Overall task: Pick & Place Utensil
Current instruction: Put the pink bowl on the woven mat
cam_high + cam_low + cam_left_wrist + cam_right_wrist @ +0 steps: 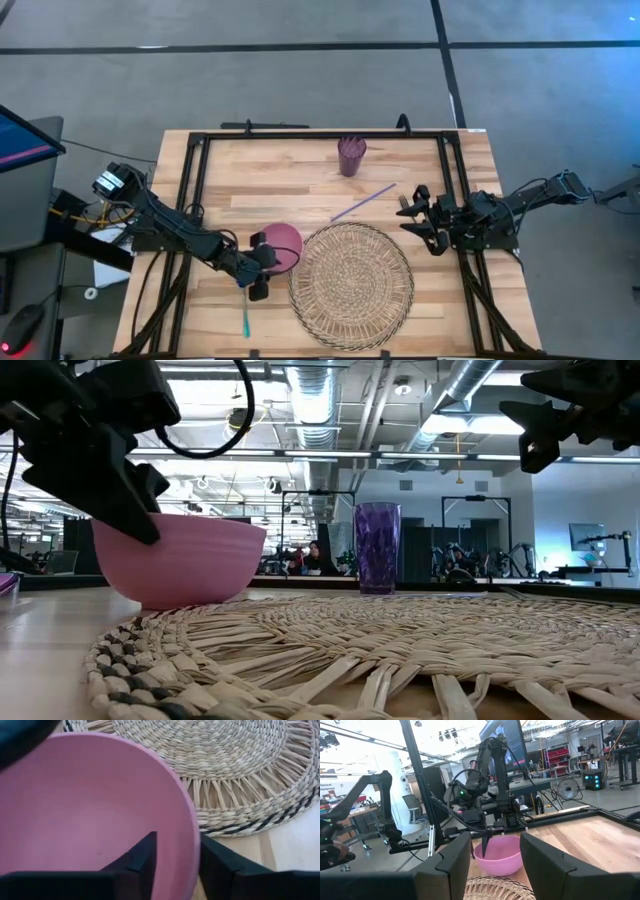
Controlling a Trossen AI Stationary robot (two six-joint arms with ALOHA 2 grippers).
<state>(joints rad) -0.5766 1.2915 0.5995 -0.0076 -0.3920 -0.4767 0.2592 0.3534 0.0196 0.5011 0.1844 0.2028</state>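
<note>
A pink bowl (285, 243) sits by the far-left edge of a round woven placemat (352, 285). My left gripper (262, 262) is closing on the bowl's rim and also shows in the low view (125, 485). A thin purple utensil (363, 203) lies on the wood beyond the mat. A teal utensil (245, 318) lies near the table's near edge. A purple cup (351, 155) stands near the far edge. My right gripper (418, 220) is open, hovering at the right of the mat and touching nothing. My left gripper does not hold the pink bowl yet; its fingers straddle the rim (192, 845) on the near-left side. One finger (145, 857) is inside the bowl and the other (217, 865) outside. It comes slanting down from the table's left. The bowl stays upright; whether its base rests on the wood I cannot tell.
The black frame rails (190, 200) run along the table's left, far and right sides. Bare wood lies between the cup and the mat. Monitors and other robot stands fill the room behind the table.
</note>
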